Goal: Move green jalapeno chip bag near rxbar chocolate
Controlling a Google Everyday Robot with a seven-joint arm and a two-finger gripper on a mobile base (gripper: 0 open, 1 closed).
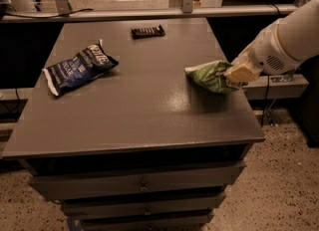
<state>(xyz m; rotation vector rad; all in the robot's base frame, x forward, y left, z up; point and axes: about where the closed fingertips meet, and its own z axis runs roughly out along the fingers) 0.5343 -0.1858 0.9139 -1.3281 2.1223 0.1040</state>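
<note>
Camera view: pincer [232,73] seemingly clamps green chip bag [208,76] by table edge [248,119].

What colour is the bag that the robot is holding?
Green, in the camera view; the gripper holds the chip bag over the table, right side.

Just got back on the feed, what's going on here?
At the right edge of the table, the gripper is clamped on the green chip bag, holding it off the surface. The chocolate bar lies at the far edge, so the bag is not yet near it. A blue chip bag lies on the left.
</note>
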